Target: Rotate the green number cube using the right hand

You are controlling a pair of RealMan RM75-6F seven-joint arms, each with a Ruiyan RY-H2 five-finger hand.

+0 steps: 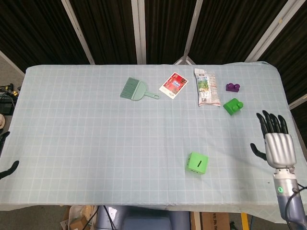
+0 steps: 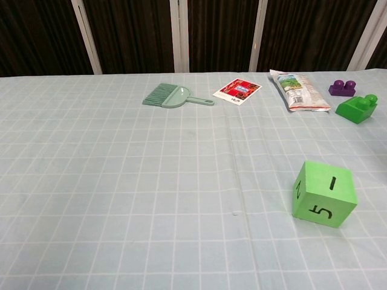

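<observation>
The green number cube (image 1: 197,163) stands alone on the pale checked tablecloth (image 1: 96,139), near the front edge and right of centre. In the chest view the cube (image 2: 323,193) shows a dash-like 1 on top, a 5 on its front face and a 2 on its left face. My right hand (image 1: 274,141) hovers over the table's right edge, well to the right of the cube, with fingers spread and nothing in it. Only a dark curved bit of my left hand (image 1: 8,167) peeks in at the far left edge. The chest view shows neither hand.
Along the back lie a green hand brush (image 1: 134,89), a red card (image 1: 173,84), a snack bag (image 1: 206,87), a purple block (image 1: 233,87) and a green block (image 1: 232,106). Dark curtains hang behind the table.
</observation>
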